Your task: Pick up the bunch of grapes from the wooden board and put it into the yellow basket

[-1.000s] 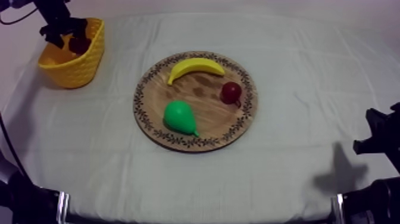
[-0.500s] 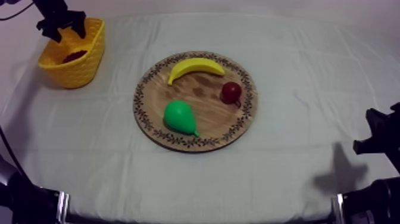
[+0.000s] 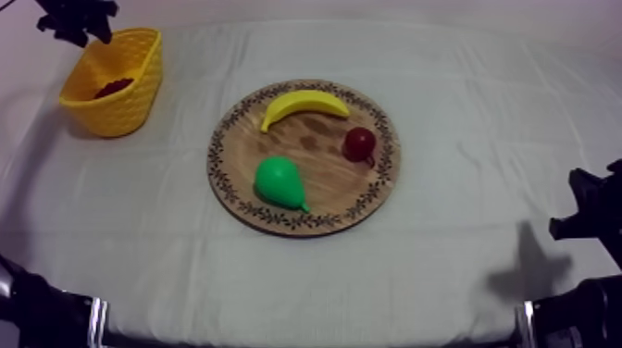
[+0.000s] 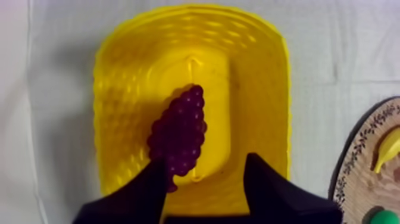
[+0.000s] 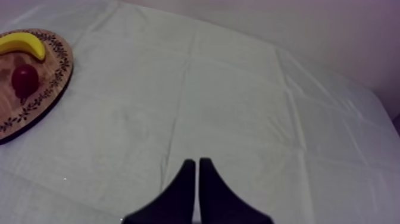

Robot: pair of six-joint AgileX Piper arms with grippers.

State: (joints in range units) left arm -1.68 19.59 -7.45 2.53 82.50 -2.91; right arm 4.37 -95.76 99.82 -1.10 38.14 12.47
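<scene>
Grapes lying in yellow basket; left jaws hanging released above.
Best lifting straight up, clearing its wall; right jaws resting clenched, empty.

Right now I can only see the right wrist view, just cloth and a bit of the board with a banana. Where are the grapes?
Observer: The bunch of grapes lies inside the yellow basket, on its floor.
Operator: Is the left tool holding them?
Observer: No. It is open above the basket, and the grapes lie loose below it.
</scene>
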